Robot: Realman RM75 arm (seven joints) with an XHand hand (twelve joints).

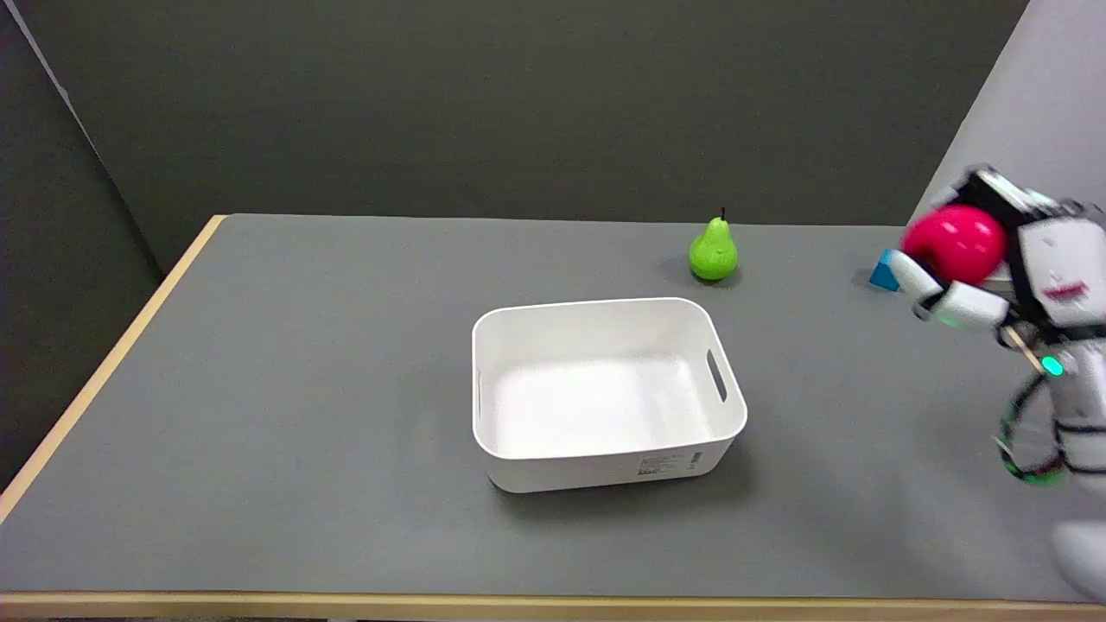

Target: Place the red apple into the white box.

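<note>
We saw the right hand (994,276) with fingers wrapped around the red apple (955,242); it looked smooth, hard and slippery, best held round its middle.

Worktop (259,415): what I'm looking down on is a grey surface with a light wood edge along its left and near sides.
White box (605,393): it sits flat on the worktop near the middle, open side up. I can see a slot handle in its right wall and a small label on its near wall.
Green pear (714,250): it stands upright on the worktop, stem up, beyond the box and a little to the right, well apart from it.
Blue block (885,273): it lies on the worktop at the far right. From here only part of it shows, and I can't tell its full shape.
</note>
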